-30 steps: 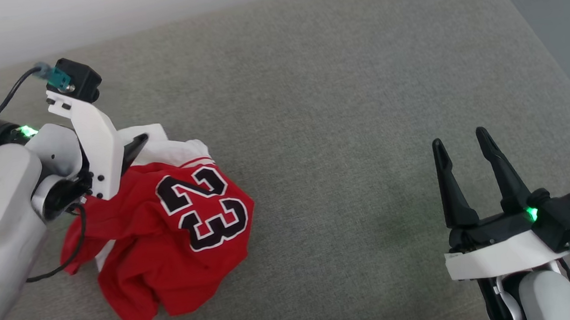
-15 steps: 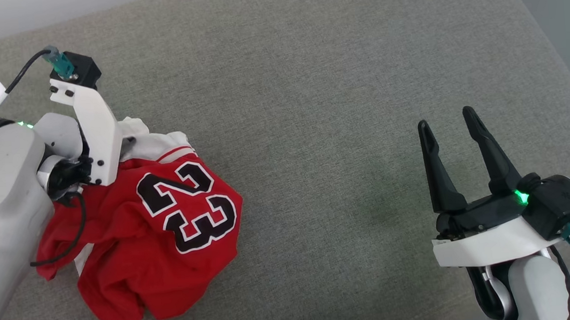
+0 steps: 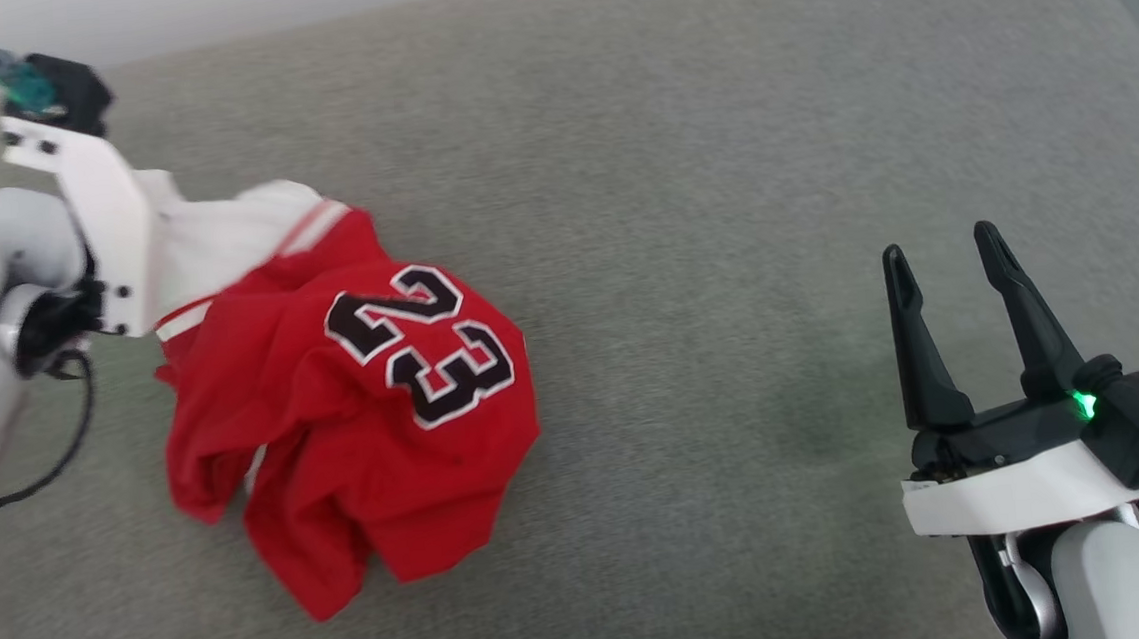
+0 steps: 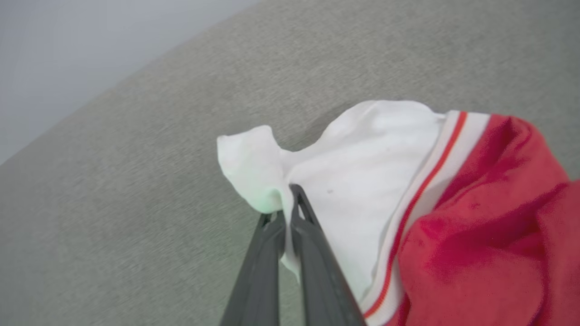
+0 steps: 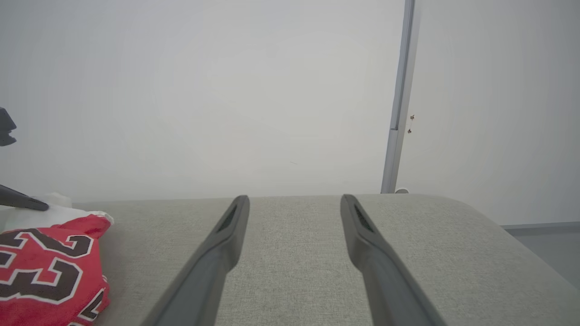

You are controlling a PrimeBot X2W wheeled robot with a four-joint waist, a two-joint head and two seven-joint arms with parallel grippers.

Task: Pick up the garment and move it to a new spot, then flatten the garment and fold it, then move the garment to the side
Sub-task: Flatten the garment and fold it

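Left gripper (image 4: pixel 287 195) pinches the garment (image 3: pixel 354 395) by a white corner (crumpled on grey upholstery (image 3: pixel 682 201)); right gripper (image 3: pixel 938 246) gapes empty.

Grey fabric surface (image 3: pixel 682 201), plain white wall (image 5: pixel 204 90)

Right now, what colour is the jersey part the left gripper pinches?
White: a sleeve of the jersey, best seen in the left wrist view.
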